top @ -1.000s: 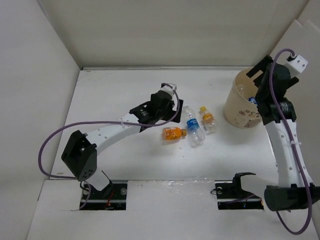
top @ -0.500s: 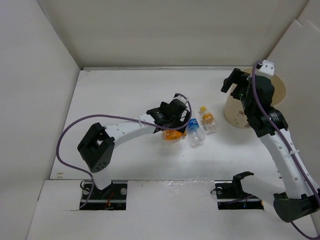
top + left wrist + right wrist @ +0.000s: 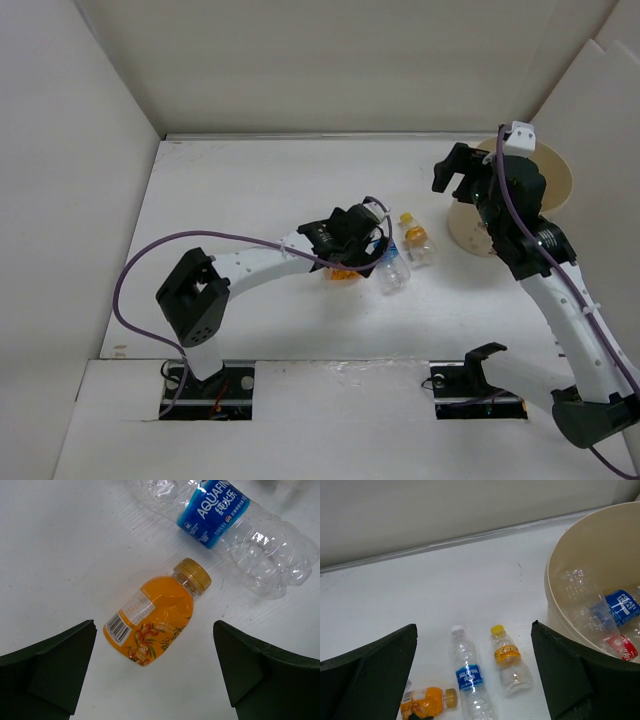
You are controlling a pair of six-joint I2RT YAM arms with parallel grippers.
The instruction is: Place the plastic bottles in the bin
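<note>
Three bottles lie on the table (image 3: 230,200), and three more rest inside the bin (image 3: 555,580).

The left pincer (image 3: 152,623) hangs with its jaws spread as wide as they go and has hold of nothing. Directly beneath it, between its two fingers (image 3: 50,675) and clear of both, the orange-filled bottle (image 3: 152,620) lies on its side. Its gold cap points away from the pincer's wrist. Just past the fingertips, beyond that cap, lies the blue-labelled bottle (image 3: 225,525), also on its side, close to the cap with a sliver of table between them.

The right pincer (image 3: 473,625) is likewise fully spread and empty, raised in the air. The bin stands upright close beside it, its rim next to the finger on the right of the wrist view. Down inside the bin, below that finger, lie a second blue-labelled bottle (image 3: 615,607), a red-labelled bottle (image 3: 622,650) and a plain clear bottle (image 3: 575,580).

Ahead of this pincer and well below it, the yellow-capped bottle (image 3: 506,655) lies nearest the bin. The blue-labelled bottle lies just beside it, on the side away from the bin, and the orange-filled bottle comes next in the row.
</note>
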